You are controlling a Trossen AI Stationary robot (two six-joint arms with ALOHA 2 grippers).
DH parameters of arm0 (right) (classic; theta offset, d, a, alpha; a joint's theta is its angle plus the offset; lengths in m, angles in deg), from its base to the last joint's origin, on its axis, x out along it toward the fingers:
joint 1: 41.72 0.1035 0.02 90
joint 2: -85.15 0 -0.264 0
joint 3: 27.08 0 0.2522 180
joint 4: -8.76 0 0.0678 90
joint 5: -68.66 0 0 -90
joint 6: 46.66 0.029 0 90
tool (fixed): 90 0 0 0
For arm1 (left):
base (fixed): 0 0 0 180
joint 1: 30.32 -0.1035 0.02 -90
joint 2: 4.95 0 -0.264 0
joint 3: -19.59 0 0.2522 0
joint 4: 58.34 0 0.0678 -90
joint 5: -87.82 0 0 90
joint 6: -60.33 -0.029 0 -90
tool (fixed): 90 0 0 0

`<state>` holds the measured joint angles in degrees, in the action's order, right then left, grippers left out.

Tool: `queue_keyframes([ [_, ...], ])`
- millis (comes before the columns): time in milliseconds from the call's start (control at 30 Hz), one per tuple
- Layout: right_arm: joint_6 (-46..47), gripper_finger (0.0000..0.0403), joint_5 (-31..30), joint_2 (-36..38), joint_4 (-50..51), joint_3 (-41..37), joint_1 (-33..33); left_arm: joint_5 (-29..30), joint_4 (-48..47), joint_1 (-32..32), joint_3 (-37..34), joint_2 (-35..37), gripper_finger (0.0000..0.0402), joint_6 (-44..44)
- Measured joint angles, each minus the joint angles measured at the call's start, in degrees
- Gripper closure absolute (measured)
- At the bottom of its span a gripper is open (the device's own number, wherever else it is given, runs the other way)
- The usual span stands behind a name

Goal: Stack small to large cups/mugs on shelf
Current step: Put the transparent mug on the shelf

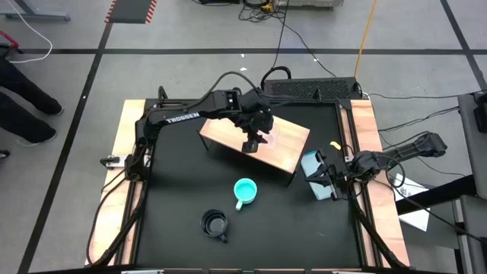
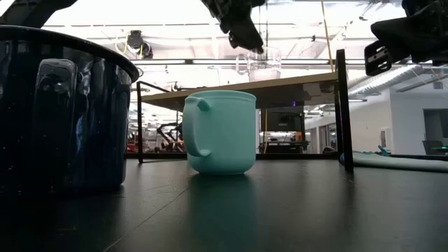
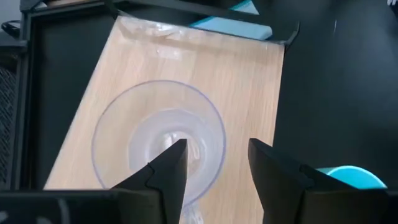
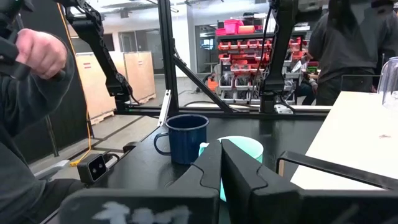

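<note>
A clear cup (image 3: 134, 124) stands upright on its base on the light wooden shelf (image 1: 288, 148). My left gripper (image 3: 214, 146) hangs open right over it, slanting down. One finger (image 3: 169, 165) is over the cup's mouth and the other (image 3: 273, 168) is outside its wall. The turquoise mug (image 1: 244, 191) stands on the black table in front of the shelf. The black mug (image 1: 215, 224) stands nearer the front edge. My right gripper (image 1: 329, 179) rests shut at the table's right side. My left gripper stands open astride the clear cup's rim (image 3: 205, 118), coming from above at a slant. I cannot tell whether either finger touches the rim. The cup stands upright on the shelf on its own.
A flat light-blue item (image 1: 313, 169) lies on the table between the shelf's right end and my right gripper. Wooden strips (image 1: 365, 152) border the table's left and right sides. A person's hand (image 4: 40, 53) shows beyond the table.
</note>
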<state>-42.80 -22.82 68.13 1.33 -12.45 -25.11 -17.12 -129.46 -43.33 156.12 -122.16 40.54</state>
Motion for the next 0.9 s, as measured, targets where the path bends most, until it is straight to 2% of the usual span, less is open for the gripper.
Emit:
queue_keyframes([
  [367, 0.02, 0.0403, 0.00, 0.00, 0.10, -0.01, 0.00, 2.94, 0.57, -0.03, -1.87, 0.02, 0.0229, -0.70],
  [900, 0.16, 0.0403, 0.00, 0.00, 0.10, -0.01, 0.00, 3.02, 1.97, -0.03, -1.87, 0.04, 0.0229, -0.94],
])
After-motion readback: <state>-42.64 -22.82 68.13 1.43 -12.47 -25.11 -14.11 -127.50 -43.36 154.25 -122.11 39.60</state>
